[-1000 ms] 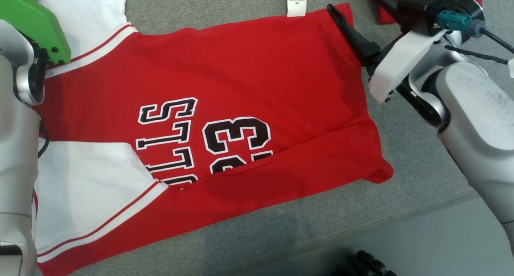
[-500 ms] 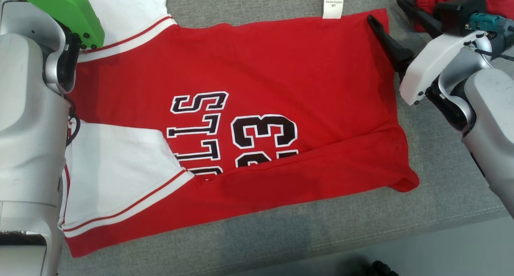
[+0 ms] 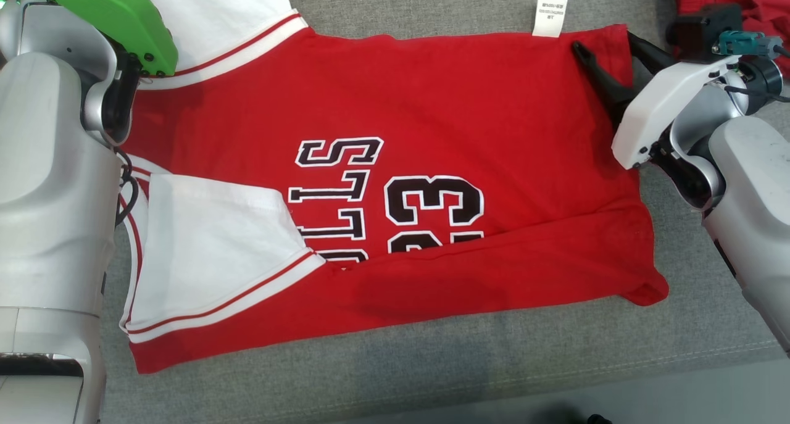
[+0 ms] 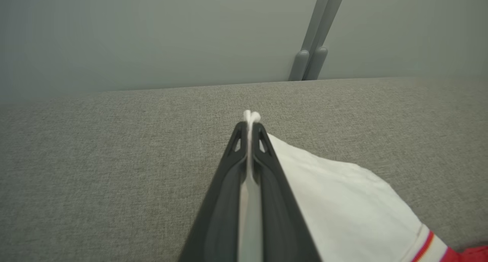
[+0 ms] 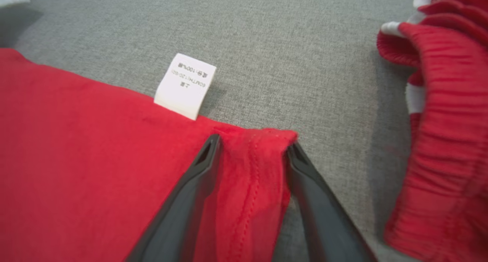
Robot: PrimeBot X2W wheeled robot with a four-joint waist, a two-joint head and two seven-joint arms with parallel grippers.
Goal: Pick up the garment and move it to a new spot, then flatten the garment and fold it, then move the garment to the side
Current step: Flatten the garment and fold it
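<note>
Holding the far edge at one corner, by the look of it. Jersey (image 3: 432, 103) lies flat on grey fabric surface (image 3: 432, 362), w/ near strip already folded over the print. L end effector (image 4: 251, 129) pressed together on white sleeve (image 4: 343, 201) edge, cloth poking past the tips. R end effector (image 5: 252, 142) spread, fingers straddling red hem corner beside label (image 5: 185, 85), not yet clamped. Prob. prep for a paired lift/fold. Room: bare grey beyond far edge; red bundle (image 5: 446, 121) close on R; surface's front edge near jersey's near side.
</note>
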